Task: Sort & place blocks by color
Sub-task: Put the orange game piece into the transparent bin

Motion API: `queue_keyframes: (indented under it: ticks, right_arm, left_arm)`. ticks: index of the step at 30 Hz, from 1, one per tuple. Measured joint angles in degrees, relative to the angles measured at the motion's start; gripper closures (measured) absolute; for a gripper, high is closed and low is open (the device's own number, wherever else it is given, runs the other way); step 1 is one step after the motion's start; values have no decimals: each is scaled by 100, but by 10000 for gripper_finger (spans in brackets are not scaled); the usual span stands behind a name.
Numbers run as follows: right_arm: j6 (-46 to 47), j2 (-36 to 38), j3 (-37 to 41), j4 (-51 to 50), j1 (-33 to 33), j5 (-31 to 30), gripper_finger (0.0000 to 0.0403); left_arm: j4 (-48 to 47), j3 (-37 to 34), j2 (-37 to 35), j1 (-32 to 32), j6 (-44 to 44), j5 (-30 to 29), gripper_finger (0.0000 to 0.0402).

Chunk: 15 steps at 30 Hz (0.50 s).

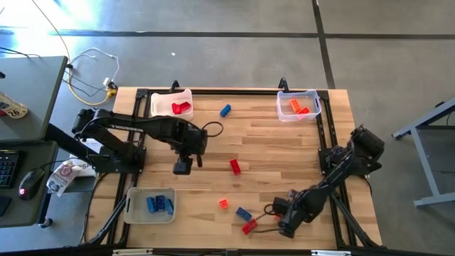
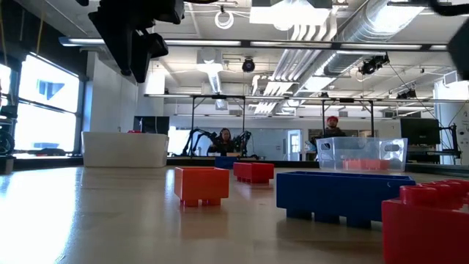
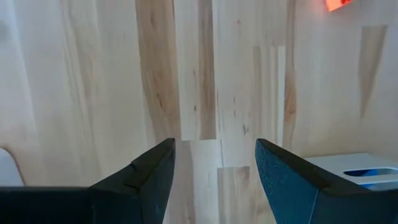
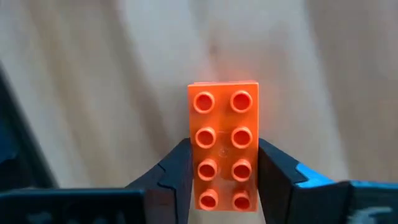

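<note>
- The right end effector (image 4: 222, 177) hangs over the near right part of the worktop (image 1: 270, 142), its fingers (image 4: 177, 177) pressed against both long sides of an orange block (image 4: 222, 144) with eight studs.
- Just left of it on the near edge lie a red block (image 1: 249, 227) and a blue block (image 1: 244, 212), with a small orange one (image 1: 223, 203) beyond them.
- The near-left tray (image 1: 131, 206) holds blue blocks (image 1: 160, 204).
- The left end effector (image 3: 214, 171) hovers over bare wood at centre left, fingers half open and holding nothing.
- A red block (image 1: 235, 166) lies mid-worktop.
- Farther off, a blue block (image 1: 225, 110) lies loose between the far trays.
- The far-left tray (image 1: 160, 99) holds red blocks (image 1: 181, 107).
- The far-right clear tray (image 1: 281, 103) holds orange blocks (image 1: 298, 107).
</note>
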<state>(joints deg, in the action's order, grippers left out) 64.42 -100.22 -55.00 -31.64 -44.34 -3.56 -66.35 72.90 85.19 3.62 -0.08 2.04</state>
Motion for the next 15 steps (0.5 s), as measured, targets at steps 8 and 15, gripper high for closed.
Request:
queue_keyframes:
  ticks: [8, 15]
  right_arm:
    - [-379, 383, 27, -432, 632, -936, 290]
    - [-954, 904, 13, -809, 1426, -1398, 290]
  left_arm:
    - [13, 0, 0, 28, 558, -231, 194]
    - [15, 0, 0, 28, 630, -595, 194]
